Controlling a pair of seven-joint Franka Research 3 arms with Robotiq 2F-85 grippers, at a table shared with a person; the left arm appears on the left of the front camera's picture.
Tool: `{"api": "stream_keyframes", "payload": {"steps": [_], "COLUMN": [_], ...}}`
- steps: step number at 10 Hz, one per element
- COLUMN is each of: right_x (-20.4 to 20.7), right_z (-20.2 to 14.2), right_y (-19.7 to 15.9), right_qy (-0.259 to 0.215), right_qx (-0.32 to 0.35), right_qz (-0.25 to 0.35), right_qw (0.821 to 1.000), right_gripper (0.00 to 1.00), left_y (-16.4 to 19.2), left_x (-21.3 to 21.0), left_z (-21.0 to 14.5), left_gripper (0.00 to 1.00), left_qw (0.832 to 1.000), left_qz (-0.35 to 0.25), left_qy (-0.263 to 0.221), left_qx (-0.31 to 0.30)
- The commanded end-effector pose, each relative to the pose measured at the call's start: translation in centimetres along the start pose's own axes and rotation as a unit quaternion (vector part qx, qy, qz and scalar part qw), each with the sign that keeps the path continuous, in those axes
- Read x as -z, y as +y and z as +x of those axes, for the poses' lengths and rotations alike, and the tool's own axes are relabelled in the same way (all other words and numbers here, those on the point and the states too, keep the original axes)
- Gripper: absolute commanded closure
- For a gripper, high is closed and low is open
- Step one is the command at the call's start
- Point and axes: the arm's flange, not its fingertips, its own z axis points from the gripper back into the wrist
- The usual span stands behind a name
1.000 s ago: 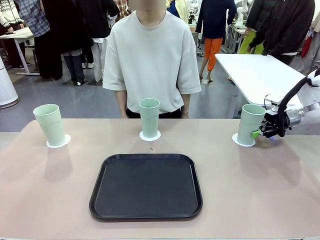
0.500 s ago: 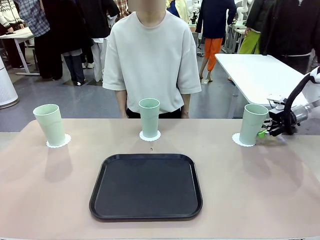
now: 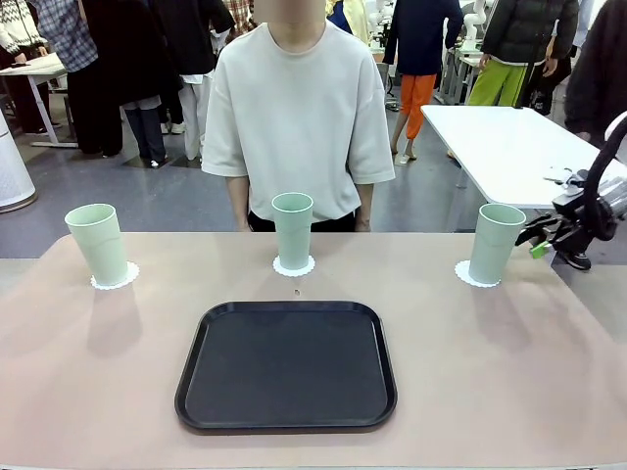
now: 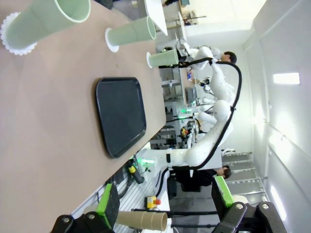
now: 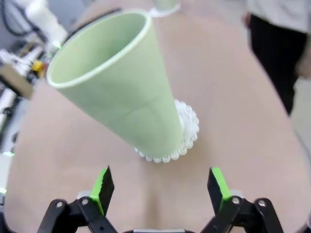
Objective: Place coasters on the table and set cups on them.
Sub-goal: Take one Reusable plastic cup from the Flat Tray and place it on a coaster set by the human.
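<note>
All 3 cups (image 3: 293, 229) stand on their coasters (image 3: 294, 266) beyond the tray (image 3: 286, 364), so placing looks finished. Right gripper (image 3: 545, 241), jaws apart, sits just right of the right-hand cup (image 3: 495, 243), seemingly clear; left gripper (image 4: 165, 201) is empty, fingers spread. Next: retreat without nudging that cup

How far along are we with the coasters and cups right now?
Done, by the look of it: the left cup, middle cup and right cup each stand upright on a coaster on the table. In hand: nothing. The right end effector is open beside the right cup, clear of it; the left end effector is open and empty. Left: apparently nothing. The tray holds nothing.
</note>
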Motion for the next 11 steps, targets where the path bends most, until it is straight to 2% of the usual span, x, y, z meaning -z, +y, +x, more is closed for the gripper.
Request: {"api": "stream_keyframes", "payload": {"steps": [1, 3, 6, 9, 10, 11], "right_x": [-0.2, -1.6, -0.1, 1.6, 1.8, 1.8], "right_z": [2.4, 6.6, 14.5, 19.2, 19.6, 19.5], "right_y": [5.6, 10.6, 18.7, 24.9, 25.8, 25.7], "right_qy": [0.092, 0.206, 0.305, 0.356, 0.371, 0.373], "right_qx": [0.067, 0.099, 0.112, 0.120, 0.125, 0.103], "right_qz": [-0.053, -0.091, -0.158, -0.223, -0.240, -0.256], "right_qw": [0.992, 0.969, 0.932, 0.900, 0.888, 0.886], "right_gripper": [0.00, 0.00, 0.00, 0.00, 0.00, 0.00], "left_y": [-0.2, -0.2, -0.2, -0.2, -0.2, -0.2], "left_x": [-0.1, -0.1, -0.1, -0.1, -0.1, -0.1], "left_z": [-0.1, -0.1, -0.1, -0.1, -0.1, -0.1], "left_gripper": [0.00, 0.00, 0.00, 0.00, 0.00, 0.00], "left_qw": [1.000, 1.000, 1.000, 1.000, 1.000, 1.000], "left_qz": [-0.005, -0.005, -0.005, -0.005, -0.005, -0.005], "left_qy": [-0.002, -0.002, -0.002, -0.002, -0.002, -0.002], "left_qx": [0.004, 0.004, 0.004, 0.004, 0.004, 0.004]}}
